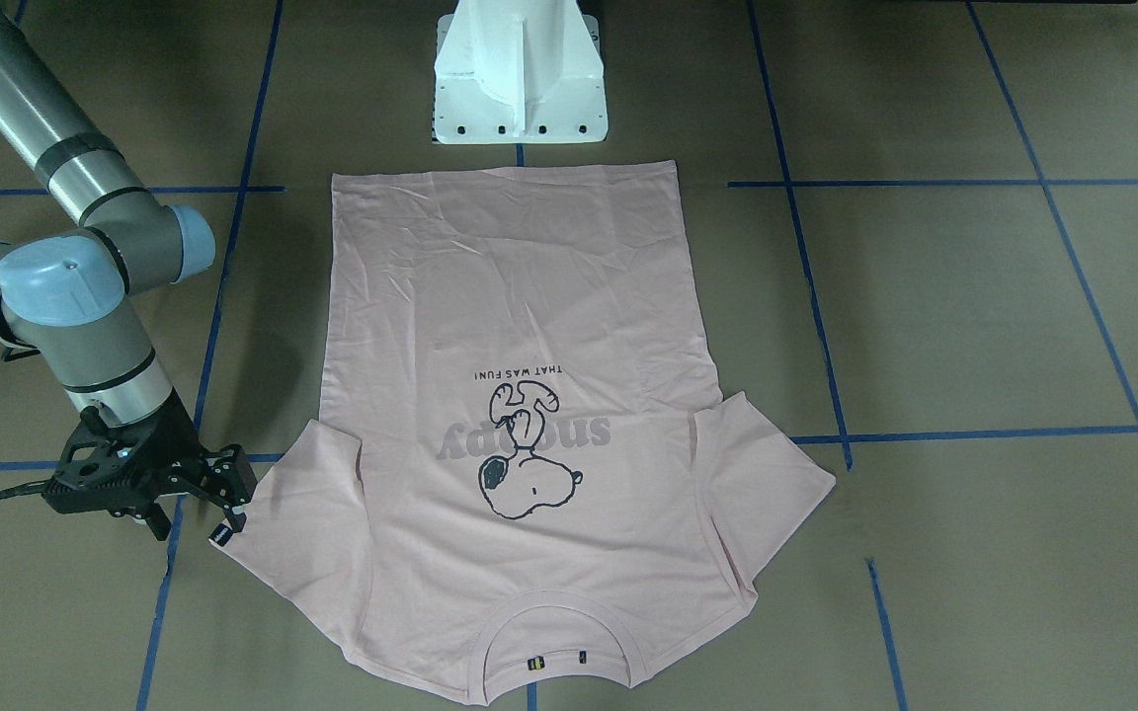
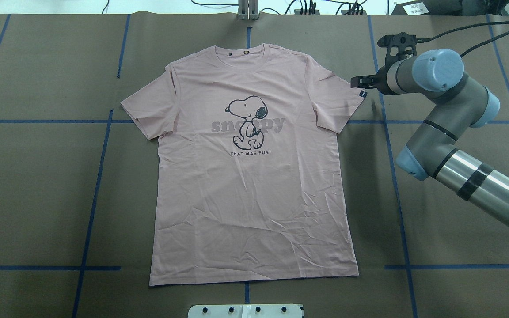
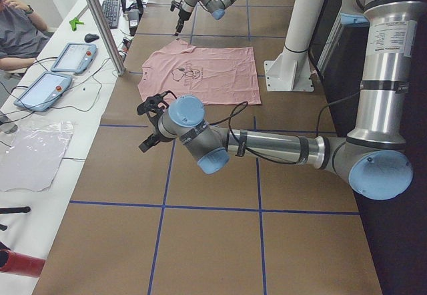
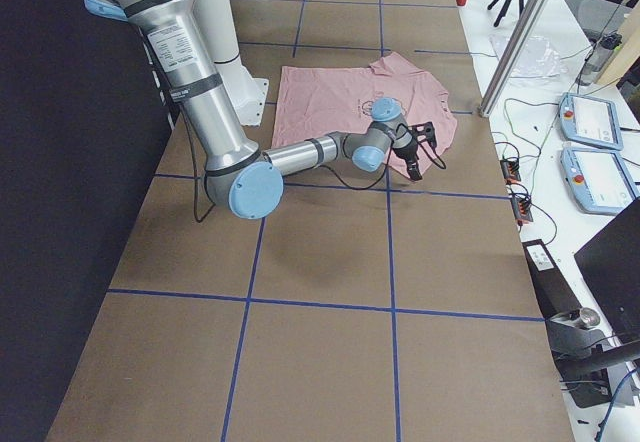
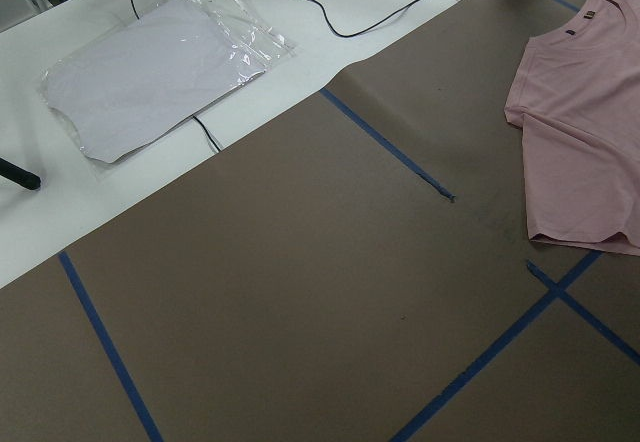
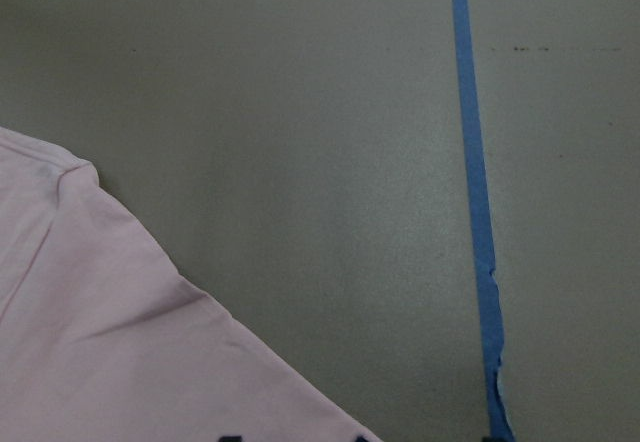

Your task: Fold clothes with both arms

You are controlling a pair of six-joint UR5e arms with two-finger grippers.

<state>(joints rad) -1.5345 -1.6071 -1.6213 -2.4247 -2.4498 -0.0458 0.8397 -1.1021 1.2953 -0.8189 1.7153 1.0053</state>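
Note:
The pale pink T-shirt (image 2: 254, 198) lies flat and face up on the brown table, collar away from the robot; it also shows in the front view (image 1: 529, 286). My right gripper (image 2: 357, 82) hovers just off the edge of the shirt's right sleeve, by the small black sleeve tag (image 2: 362, 93); in the front view the gripper (image 1: 233, 499) looks open and holds nothing. Its wrist view shows the sleeve's edge (image 6: 100, 342). My left gripper (image 3: 148, 125) shows only in the left side view, over bare table off the shirt's left sleeve (image 5: 585, 152); I cannot tell whether it is open.
The white pedestal base (image 1: 520, 89) stands at the shirt's hem. Blue tape lines (image 2: 95, 185) cross the table. Past the far edge is a white desk with tablets (image 3: 57, 75), a plastic bag (image 5: 160, 72) and a seated person (image 3: 17, 28).

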